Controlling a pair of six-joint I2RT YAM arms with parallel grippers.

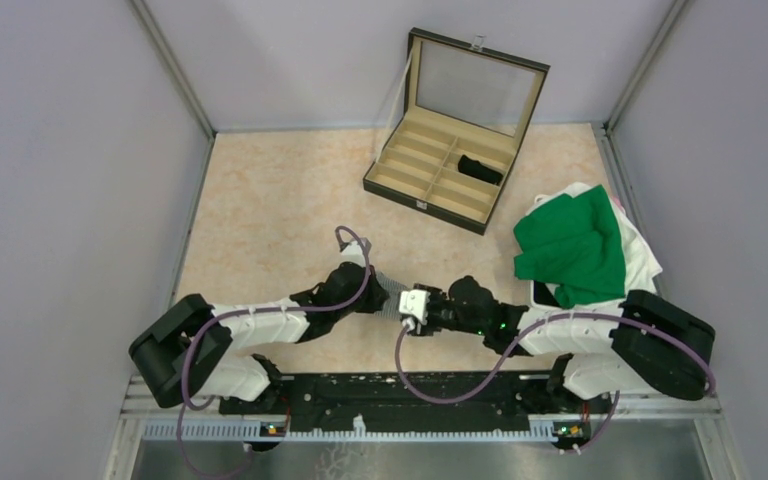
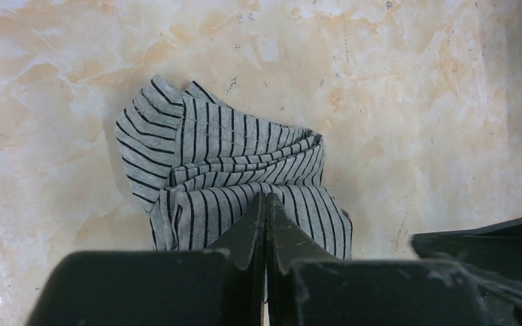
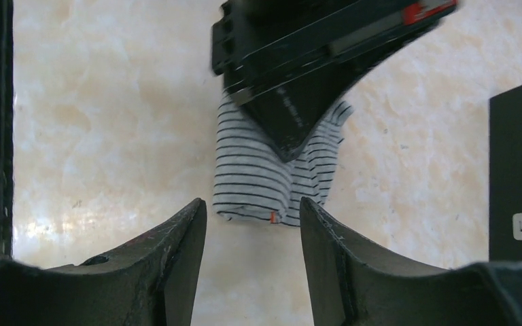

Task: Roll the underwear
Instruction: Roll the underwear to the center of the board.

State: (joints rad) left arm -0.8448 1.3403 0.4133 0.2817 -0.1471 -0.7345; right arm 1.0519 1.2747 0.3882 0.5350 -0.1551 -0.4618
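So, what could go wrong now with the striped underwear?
The striped underwear lies bunched, not flat, so a roll may come out loose. The left gripper, shut, touches it at one small spot; the fabric could slip. The open right gripper is close to the left one, so they may collide.

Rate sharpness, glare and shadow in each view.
Top external: evenly lit, sharp, no glare. Left wrist: striped underwear crisp, shut left fingers dark, glare on table lower left. Right wrist: near right fingers soft-edged, sheen at left.
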